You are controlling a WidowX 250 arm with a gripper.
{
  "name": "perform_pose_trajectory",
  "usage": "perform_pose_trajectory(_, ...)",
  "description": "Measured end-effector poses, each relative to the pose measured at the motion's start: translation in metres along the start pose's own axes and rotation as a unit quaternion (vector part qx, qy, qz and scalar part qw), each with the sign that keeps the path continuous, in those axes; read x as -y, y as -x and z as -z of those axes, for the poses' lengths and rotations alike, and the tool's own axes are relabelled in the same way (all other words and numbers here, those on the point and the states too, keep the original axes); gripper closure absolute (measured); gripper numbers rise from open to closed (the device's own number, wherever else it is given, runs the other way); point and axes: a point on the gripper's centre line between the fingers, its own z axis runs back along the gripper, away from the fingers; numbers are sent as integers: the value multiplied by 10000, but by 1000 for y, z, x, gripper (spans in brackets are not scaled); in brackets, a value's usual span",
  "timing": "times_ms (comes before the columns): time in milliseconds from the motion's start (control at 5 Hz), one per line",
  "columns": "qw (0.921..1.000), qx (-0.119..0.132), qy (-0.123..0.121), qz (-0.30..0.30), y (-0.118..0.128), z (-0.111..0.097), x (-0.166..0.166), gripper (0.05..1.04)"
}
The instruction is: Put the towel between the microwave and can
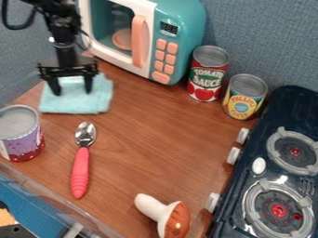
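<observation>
Claw [72, 89]: fingers apart at towel [74, 104], which lies between microwave [191, 28] and purple can [22, 139]. Probable step: release. Next: straight lift, towel undisturbed.

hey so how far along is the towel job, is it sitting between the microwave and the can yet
Looks nearly finished. Placed: the light blue towel lies on the table between the toy microwave and the purple-labelled can. In hand: apparently nothing; the pincer is at the towel, fingers apart. Left: probably just moving the arm clear, if that's the can you mean.
</observation>
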Motion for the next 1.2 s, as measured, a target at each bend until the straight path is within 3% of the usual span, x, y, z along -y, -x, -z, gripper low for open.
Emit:
perform_pose_trajectory(200, 9998, 128, 9, -131, -12, -4, -8, 83)
perform_pose_trajectory(600, 9998, 17, -33, -199, -13, -7, -15, 83)
perform_pose_trajectory(1000, 9988, 413, 212, 126, -21, -69, 9, 83)
perform_pose_trajectory(1200, 9987, 445, 212, 123, -21, -72, 8, 83)
